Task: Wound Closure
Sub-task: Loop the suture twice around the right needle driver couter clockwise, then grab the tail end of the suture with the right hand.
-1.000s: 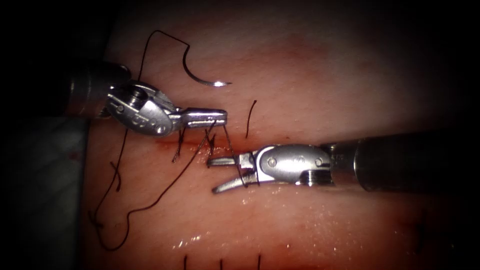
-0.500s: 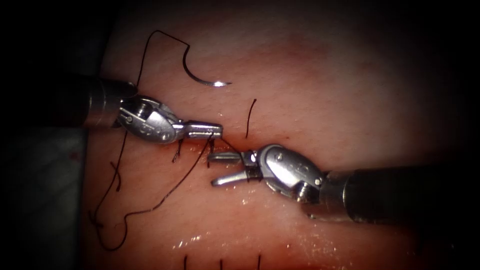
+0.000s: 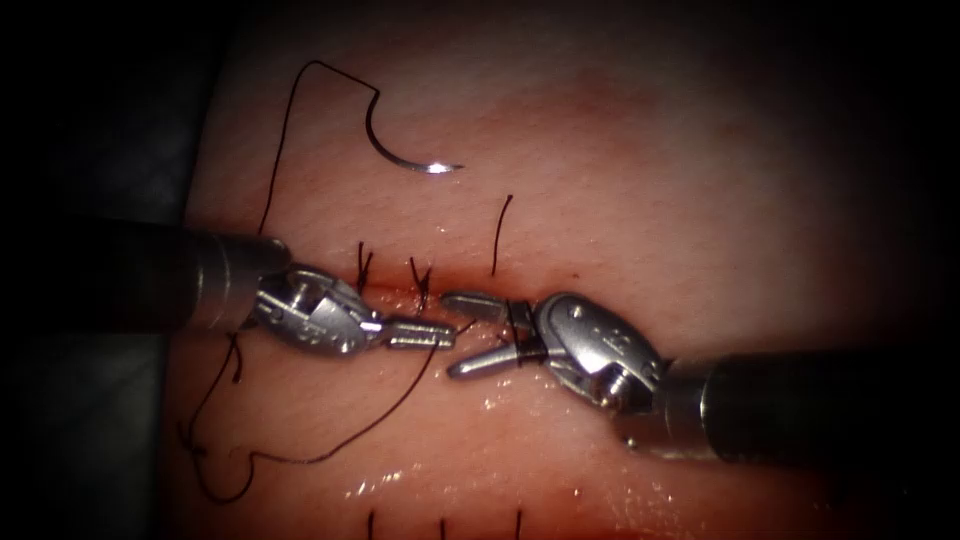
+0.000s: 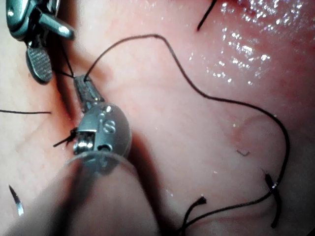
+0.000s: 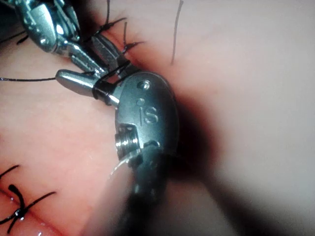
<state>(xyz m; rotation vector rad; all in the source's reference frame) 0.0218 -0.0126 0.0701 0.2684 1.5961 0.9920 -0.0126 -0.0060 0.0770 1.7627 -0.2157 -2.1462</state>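
- Pink tissue (image 3: pixel 620 180): a knot is apparently being tied at the cut (image 3: pixel 590 283).
- Right tool (image 3: pixel 462 335): fingers apart, holding nothing, thread (image 3: pixel 330 450) wound round their base.
- Left tool (image 3: pixel 430 334): fingers clamped on thread.
- Needle (image 3: pixel 395 150): free on tissue above the cut, leftward.
- Next calls for grasping a thread end.

A surgical training bench: a pink, glistening slab of pork tissue (image 3: pixel 620 230) with dark stitched thread (image 3: pixel 330 440) under endoscope light.

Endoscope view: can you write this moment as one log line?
left end effector: shut on thread | right end effector: open, thread looped round | needle: free on tissue
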